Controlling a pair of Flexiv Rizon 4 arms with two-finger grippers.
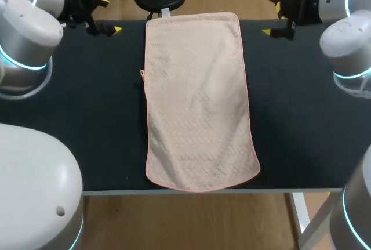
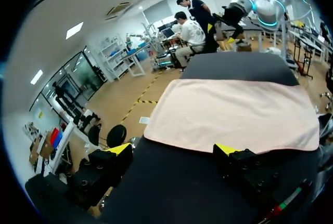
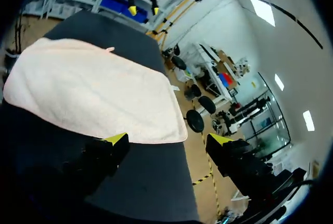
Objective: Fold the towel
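A pale pink towel (image 1: 197, 99) lies spread flat along the middle of the black table (image 1: 301, 116), running from the far edge to the near edge. My left gripper (image 1: 110, 14) hovers open over the far left of the table, left of the towel's far corner. My right gripper (image 1: 271, 13) hovers open at the far right, beside the other far corner. In the left wrist view the towel (image 2: 234, 112) lies just ahead of the open left gripper (image 2: 173, 148). In the right wrist view the towel (image 3: 93, 94) lies ahead of the open right gripper (image 3: 167, 140). Nothing is between either pair of fingers.
Bare black tabletop (image 1: 87, 116) runs along both long sides of the towel. A small white tag (image 1: 165, 11) sticks out at the towel's far edge, and a little loop (image 1: 142, 75) at its left edge. The towel's near end reaches the table's front edge.
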